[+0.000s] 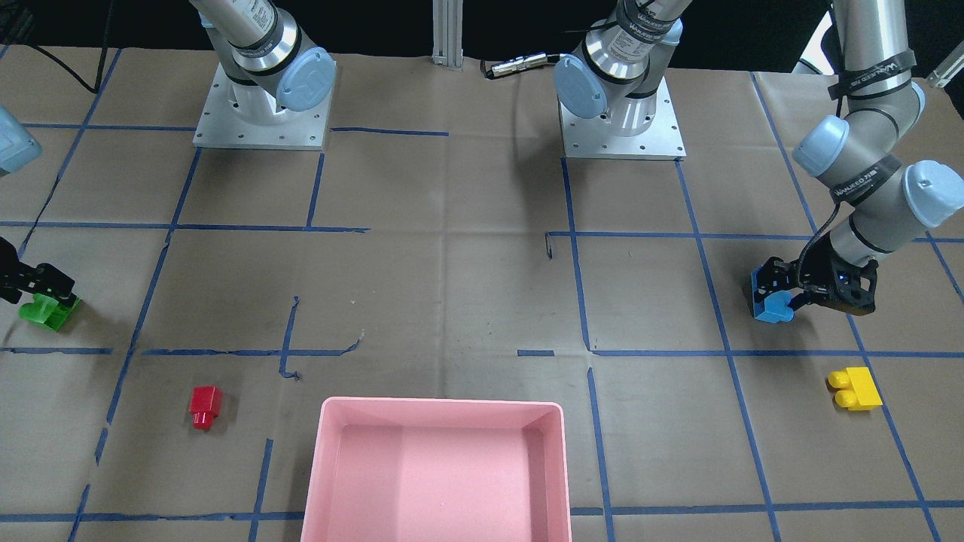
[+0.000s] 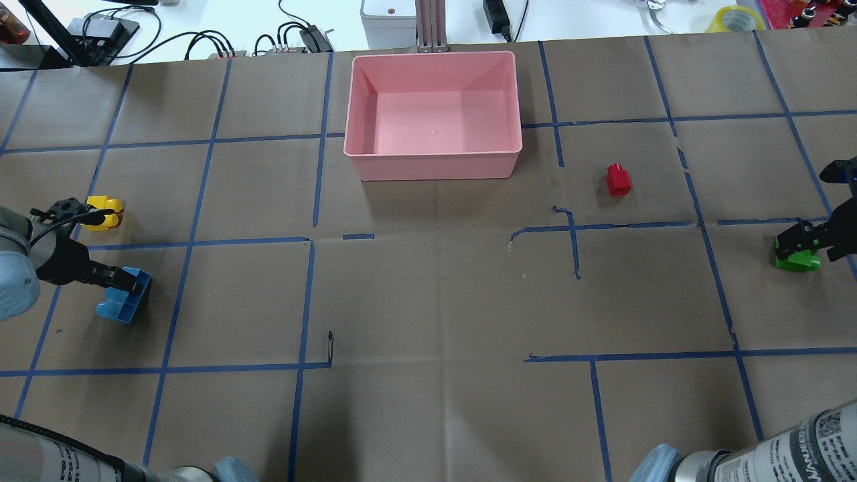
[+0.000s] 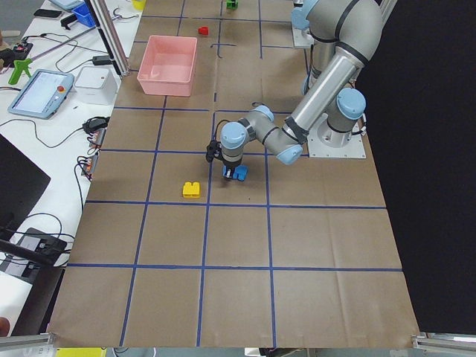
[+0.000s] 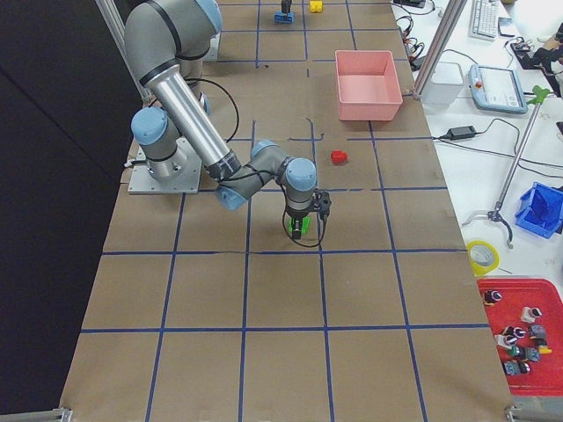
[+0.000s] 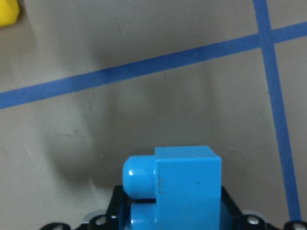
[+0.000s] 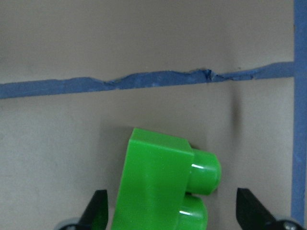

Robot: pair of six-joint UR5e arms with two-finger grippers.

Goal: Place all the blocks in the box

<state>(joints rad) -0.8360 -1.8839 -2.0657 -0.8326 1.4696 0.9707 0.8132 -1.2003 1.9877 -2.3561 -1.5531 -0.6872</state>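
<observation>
While both arms reach out toward opposite ends of the paper-covered bench (image 1: pixel 452 286), the four bricks all lie outside the pink box (image 2: pixel 434 165), which sits empty at the middle of the long edge opposite the robot. Near the bench's end on the robot's left, the left gripper (image 1: pixel 779 295) is clamped on the blue brick (image 1: pixel 772 312), its black jaws hugging both sides of the brick in the wrist camera; whether the brick is clear of the paper cannot be told. The yellow brick (image 1: pixel 855 388) lies free just beside it, toward the edge opposite the robot, with its two studs pointing sideways. At the other end of the bench, the right gripper (image 1: pixel 45 290) hangs low over the green brick (image 1: pixel 50 312) with its jaws spread: the wrist camera shows the black fingertips (image 6: pixel 98 208) standing on either side of the brick, a gap visible on the stud side, so nothing is gripped. The green brick rests on its side on the paper, studs pointing sideways. The red brick (image 1: pixel 205 406), the smallest, sits alone on the paper between the green brick and the box, nearer the box's edge of the bench and apart from both.
</observation>
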